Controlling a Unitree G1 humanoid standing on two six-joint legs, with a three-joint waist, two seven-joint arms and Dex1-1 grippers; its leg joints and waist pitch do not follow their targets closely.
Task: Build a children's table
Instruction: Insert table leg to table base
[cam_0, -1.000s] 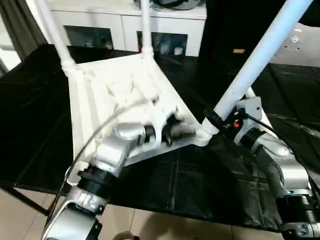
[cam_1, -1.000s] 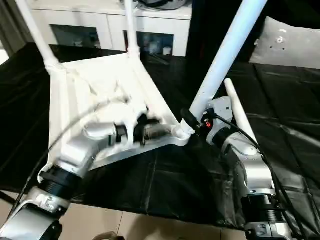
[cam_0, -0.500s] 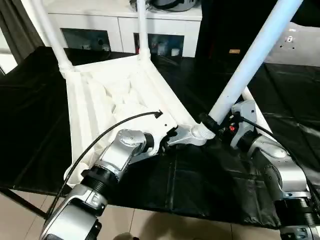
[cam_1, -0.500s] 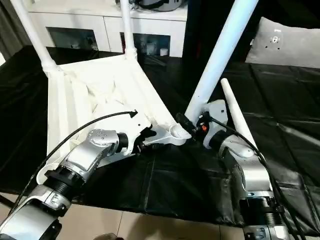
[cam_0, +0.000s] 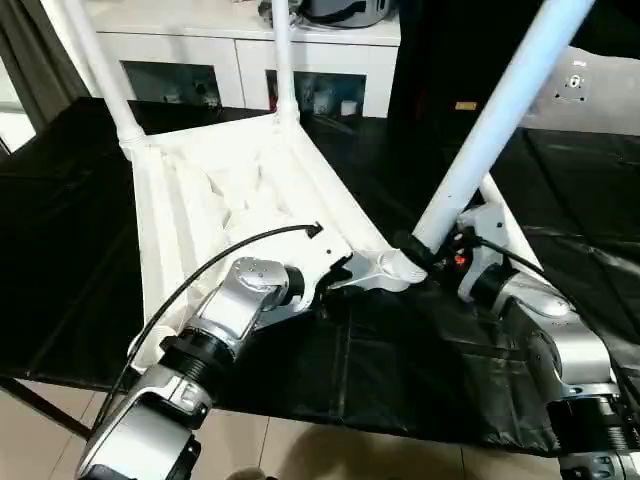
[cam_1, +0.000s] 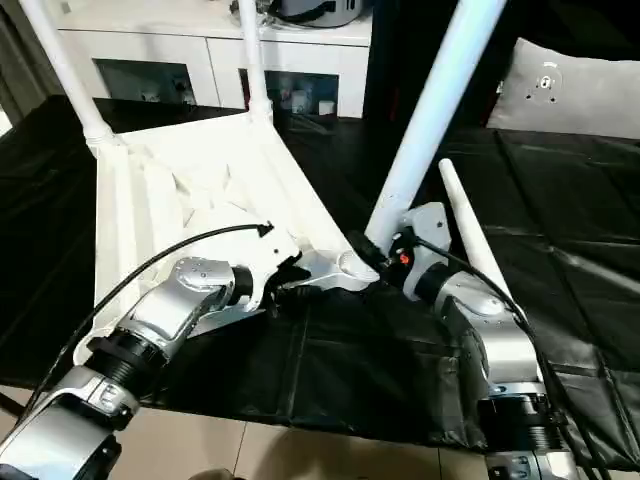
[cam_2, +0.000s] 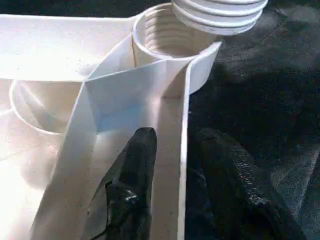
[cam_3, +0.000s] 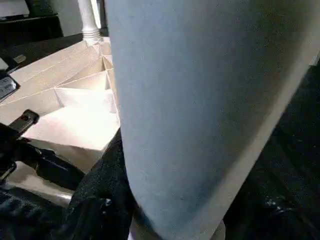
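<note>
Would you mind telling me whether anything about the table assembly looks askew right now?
Yes: the leg in the right gripper leans steeply, unlike the two upright legs at the far corners. Its threaded end sits tilted above the socket, not screwed in.

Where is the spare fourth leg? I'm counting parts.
Right of centre in the eye views, the loose leg lies on the black cover, behind the right tool.

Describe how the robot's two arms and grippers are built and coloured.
Both forearms are silver metal cylinders with black ribbed collars. The left gripper has two black fingers; a thin black cable loops over its wrist. The right gripper is black too, mounted on a white bracket with a small red light.
</note>
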